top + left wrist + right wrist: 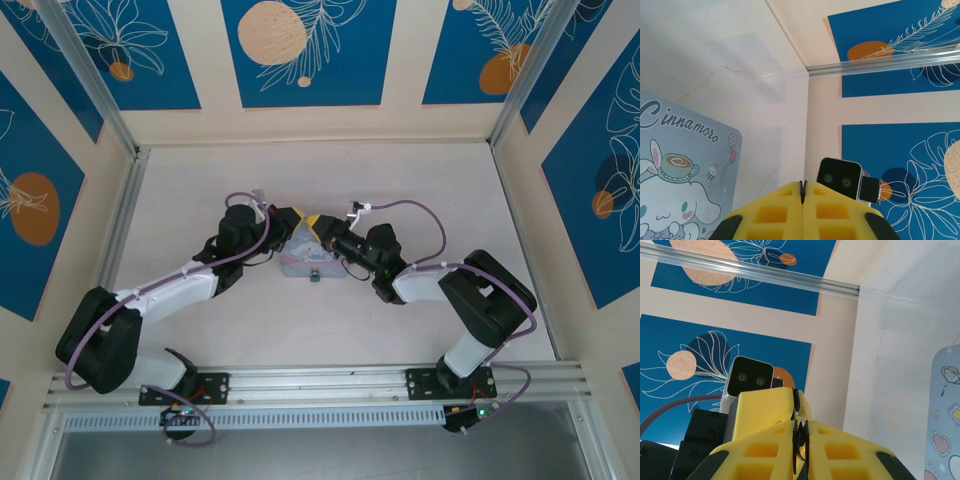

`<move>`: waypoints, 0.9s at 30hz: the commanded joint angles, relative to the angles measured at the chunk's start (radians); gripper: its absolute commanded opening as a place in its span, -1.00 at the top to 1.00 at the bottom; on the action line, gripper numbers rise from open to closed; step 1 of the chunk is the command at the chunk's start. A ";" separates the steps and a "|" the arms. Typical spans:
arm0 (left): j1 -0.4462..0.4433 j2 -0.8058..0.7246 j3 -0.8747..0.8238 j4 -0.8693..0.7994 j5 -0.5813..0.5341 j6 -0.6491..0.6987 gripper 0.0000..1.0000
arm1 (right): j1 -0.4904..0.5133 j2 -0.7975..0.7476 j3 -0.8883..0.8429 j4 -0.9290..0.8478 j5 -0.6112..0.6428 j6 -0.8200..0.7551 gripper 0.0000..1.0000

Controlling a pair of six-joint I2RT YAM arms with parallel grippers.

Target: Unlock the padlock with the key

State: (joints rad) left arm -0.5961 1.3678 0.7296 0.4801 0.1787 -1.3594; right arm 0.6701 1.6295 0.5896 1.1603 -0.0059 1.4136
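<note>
- The aluminium rail [320, 382] at the table's near edge carries both arm bases, and the arms reach inward from it over the pale table [300, 330] to meet near the middle.
- The padlock [314, 274] is a small dark shape at the near edge of the light-blue tin [296, 262], touching it. It is too small to make out its shackle.
- The tin lies flat beneath the two wrists, its lid printed with a white cartoon rabbit and "Cinnamoro…".
- The left gripper [801, 186] sits over the tin's far side, its yellow fingers pressed together on the key.
- The right gripper [801, 421] faces it, tip close to tip. Its fingers are drawn almost together on a thin dark sliver of metal — the key [799, 439], by the look of it.
- Beyond stand the cream back wall and its blue leaf-patterned panels [300, 50].
</note>
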 commanded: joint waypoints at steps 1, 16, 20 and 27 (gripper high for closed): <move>-0.020 -0.026 -0.015 0.015 0.001 -0.006 1.00 | -0.006 0.017 0.039 0.039 -0.002 -0.001 0.76; -0.026 -0.027 -0.018 0.006 -0.007 -0.006 1.00 | -0.013 0.028 0.055 0.043 -0.006 0.005 0.87; -0.028 -0.029 -0.020 0.003 -0.008 -0.006 1.00 | -0.019 0.029 0.055 0.043 -0.015 0.005 1.00; -0.026 -0.051 -0.012 -0.042 -0.027 0.011 0.21 | -0.029 0.018 0.025 0.047 -0.023 0.006 1.00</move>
State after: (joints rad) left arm -0.6003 1.3506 0.7261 0.4690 0.1516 -1.3575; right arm 0.6533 1.6405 0.6079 1.1610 -0.0345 1.4250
